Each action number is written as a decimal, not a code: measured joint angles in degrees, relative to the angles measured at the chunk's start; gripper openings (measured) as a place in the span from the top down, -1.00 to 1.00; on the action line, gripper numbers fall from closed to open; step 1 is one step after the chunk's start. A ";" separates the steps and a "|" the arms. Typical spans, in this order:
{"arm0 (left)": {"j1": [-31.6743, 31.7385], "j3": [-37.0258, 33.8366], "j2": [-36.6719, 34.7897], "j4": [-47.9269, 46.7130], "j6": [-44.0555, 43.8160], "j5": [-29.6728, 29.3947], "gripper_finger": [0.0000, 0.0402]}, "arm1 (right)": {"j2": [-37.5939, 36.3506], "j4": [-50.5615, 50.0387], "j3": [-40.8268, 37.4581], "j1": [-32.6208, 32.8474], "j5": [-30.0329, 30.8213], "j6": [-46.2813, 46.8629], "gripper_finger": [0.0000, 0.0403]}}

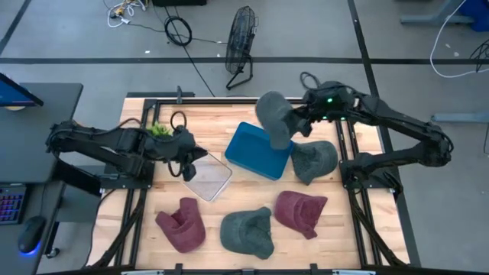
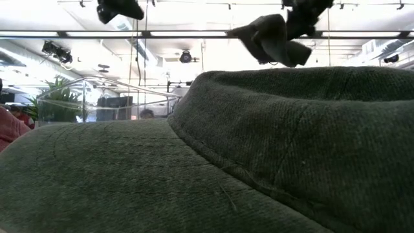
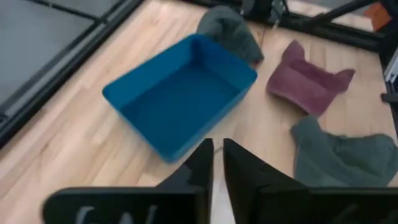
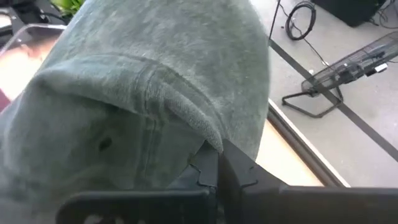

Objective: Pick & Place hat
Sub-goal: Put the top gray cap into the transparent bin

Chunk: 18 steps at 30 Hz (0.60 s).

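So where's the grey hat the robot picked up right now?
In the high view, the grey fabric hat hangs from the right gripper, lifted above the far edge of the blue plastic bin, with another grey hat lying to its right.

The wooden surface point(image 1: 252, 221) carries a blue bin point(image 1: 258, 150), a clear bin point(image 1: 208, 178), two maroon hats point(image 1: 182, 224) point(image 1: 300, 211) and two grey hats point(image 1: 248, 232) point(image 1: 314, 160).

Matt cloth hat point(image 1: 275, 118), glossy plastic bin point(image 1: 258, 150), wood table point(image 1: 344, 229)

Grey-green hat point(image 1: 273, 116) hangs over a blue bin point(image 1: 257, 150); two maroon hats point(image 1: 300, 211) lie below.
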 joint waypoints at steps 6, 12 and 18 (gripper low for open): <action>0.39 -0.02 0.30 2.40 1.96 -4.42 0.46 | 7.05 6.73 0.00 3.67 2.98 2.03 1.00; 0.38 -0.02 0.28 6.73 6.43 -6.75 0.28 | 13.10 17.09 0.00 5.17 11.49 7.86 1.00; 1.78 -0.02 0.28 13.85 13.32 -8.53 0.19 | 18.38 33.99 0.00 7.30 11.27 11.97 1.00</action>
